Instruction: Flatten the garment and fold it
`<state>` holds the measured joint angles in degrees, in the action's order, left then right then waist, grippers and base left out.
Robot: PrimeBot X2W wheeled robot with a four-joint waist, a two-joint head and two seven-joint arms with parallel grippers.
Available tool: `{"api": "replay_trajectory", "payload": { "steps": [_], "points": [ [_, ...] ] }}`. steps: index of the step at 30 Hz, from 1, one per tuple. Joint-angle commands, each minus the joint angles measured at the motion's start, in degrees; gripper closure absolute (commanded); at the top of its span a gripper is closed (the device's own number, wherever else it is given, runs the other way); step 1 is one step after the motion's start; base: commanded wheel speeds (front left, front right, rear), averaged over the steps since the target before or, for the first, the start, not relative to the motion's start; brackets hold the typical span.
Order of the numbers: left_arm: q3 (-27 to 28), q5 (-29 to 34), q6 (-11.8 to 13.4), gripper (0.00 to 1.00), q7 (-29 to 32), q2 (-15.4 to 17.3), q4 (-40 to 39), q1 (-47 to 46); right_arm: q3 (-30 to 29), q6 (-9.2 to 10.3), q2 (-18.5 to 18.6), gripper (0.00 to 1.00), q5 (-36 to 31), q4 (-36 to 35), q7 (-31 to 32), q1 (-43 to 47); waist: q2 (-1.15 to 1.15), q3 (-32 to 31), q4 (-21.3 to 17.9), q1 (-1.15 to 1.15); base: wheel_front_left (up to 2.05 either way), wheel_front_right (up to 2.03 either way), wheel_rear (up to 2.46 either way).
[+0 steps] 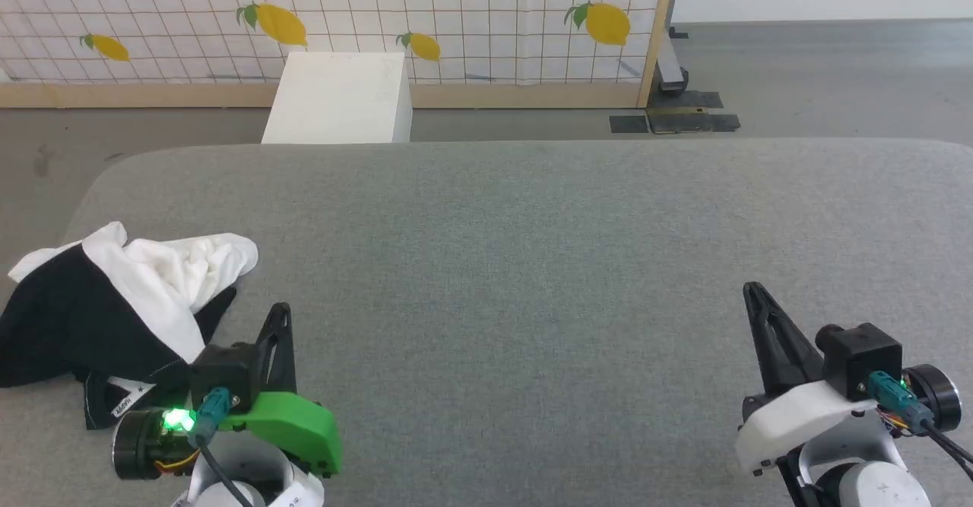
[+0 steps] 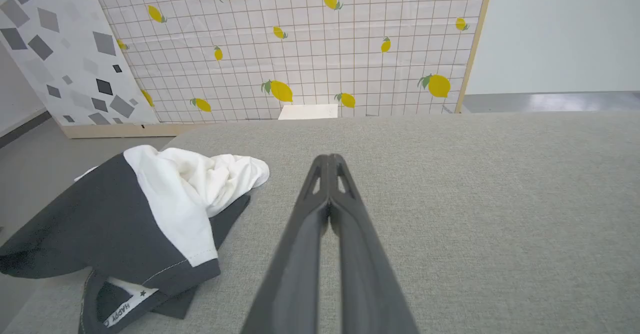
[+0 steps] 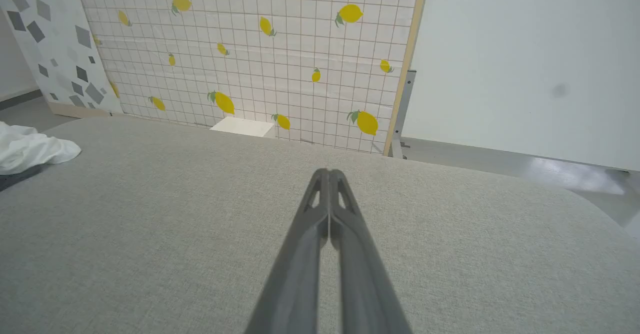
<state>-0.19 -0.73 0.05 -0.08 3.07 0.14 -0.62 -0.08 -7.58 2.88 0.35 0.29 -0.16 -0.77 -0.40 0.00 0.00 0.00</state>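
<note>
While both sets of jaws are pressed shut and empty above the desk's [image 1: 532, 226] near edge, the garment [image 1: 114, 302] lies crumpled at the left corner, just beside the left jaws and well apart from the right jaws. Its black part overhangs the left edge; open grey cloth spans the middle and right. White body bunched over black panels, small white label nearest.

We find the garment [image 1: 129, 302] to be soft, thin cloth, matt and creased. The table [image 1: 532, 248] is covered in grey woven fabric, matt and finely grained. The left gripper [image 2: 329, 157] and right gripper [image 3: 328, 171] have fingers of dark matt plastic. The backdrop frame [image 1: 228, 95] looks like bare pale wood
</note>
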Motion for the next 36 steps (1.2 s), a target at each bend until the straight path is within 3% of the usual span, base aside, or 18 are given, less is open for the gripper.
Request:
{"api": "replay_trajectory", "payload": {
  "steps": [1, 23, 24, 36],
  "points": [
    [0.2, 0.7, 0.0, 1.0, 0.1, -0.2, -0.1, 0.6, 0.1, 0.09, 0.0, 1.0, -0.3, -0.3, 0.2, 0.8, 0.4, 0.0, 0.0, 0.0, 0.0, 0.0, 0.0],
    [0.2, 0.7, 0.0, 1.0, 0.1, -0.2, -0.1, 0.6, 0.1, 0.09, 0.0, 1.0, -0.3, -0.3, 0.2, 0.8, 0.4, 0.0, 0.0, 0.0, 0.0, 0.0, 0.0],
    [0.0, 0.0, 0.0, 0.0, 0.0, 0.0, 0.0, 0.0, 0.0, -0.01, 0.0, 0.0, 0.0, 0.0, 0.0, 0.0, 0.0, 0.0, 0.0, 0.0, 0.0, 0.0, 0.0],
    [-1.0, -1.0, 0.7, 0.0, -1.0, 0.0, 0.7, -0.4, 0.0, 0.0, 0.0, 0.0, 0.1, 0.3, -0.8, -0.3, 0.03, 0.0, 0.2, 0.0, 0.0, 0.0, 0.0]
  ]
}}
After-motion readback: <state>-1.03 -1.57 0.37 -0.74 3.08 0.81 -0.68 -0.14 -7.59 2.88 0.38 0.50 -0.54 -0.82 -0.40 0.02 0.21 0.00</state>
